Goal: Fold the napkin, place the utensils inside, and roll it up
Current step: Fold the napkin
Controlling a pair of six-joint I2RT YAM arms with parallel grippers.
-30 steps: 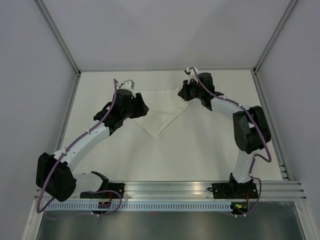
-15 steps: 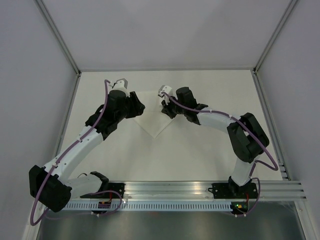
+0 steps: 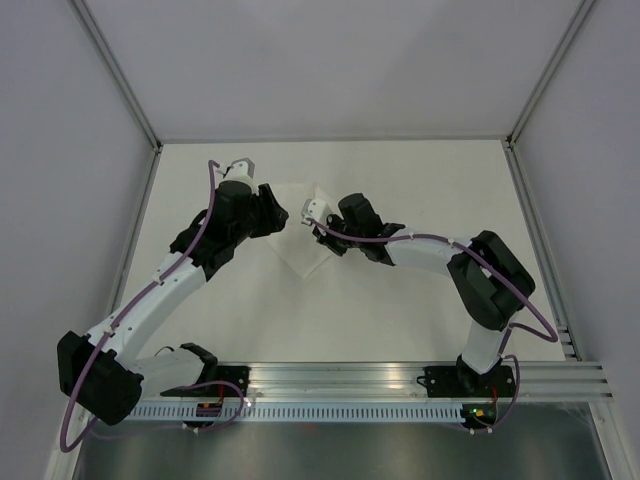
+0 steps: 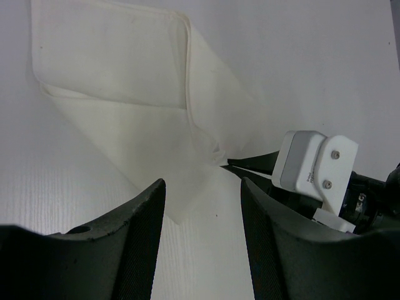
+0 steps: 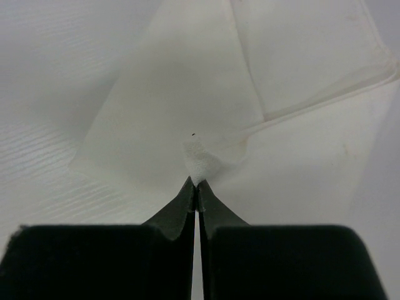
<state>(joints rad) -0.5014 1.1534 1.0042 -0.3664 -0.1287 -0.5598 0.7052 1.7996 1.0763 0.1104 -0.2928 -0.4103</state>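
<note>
Item one, your right pincer (image 5: 195, 182): jaws pressed together on a small puckered tuft of the napkin (image 5: 206, 81), with the cloth bunched right at the tips and spreading flat ahead of them. In the overhead view the right pincer (image 3: 322, 233) sits low over the cloth's right side. Item two, your left pincer (image 4: 201, 182): jaws standing wide with nothing between them, and its fingers (image 4: 140, 244) look clear of the cloth from its own camera. Overhead, the left pincer (image 3: 280, 222) faces the right one from just across the napkin (image 3: 300, 250). Item three, the napkin (image 4: 125, 112): white, lying on the pale table (image 3: 400, 300) between your two pincers and partly folded. A hemmed flap lies doubled over the layer beneath, ahead and to the left of the left pincer. The lower layer narrows to a corner just ahead of that pincer's left finger. The right pincer (image 4: 250, 165) reaches in from the right of the left pincer's view, its dark tips meeting the cloth's edge just ahead of the open gap. You cannot tell whether the pinched tuft is raised off the table (image 4: 312, 62)
</note>
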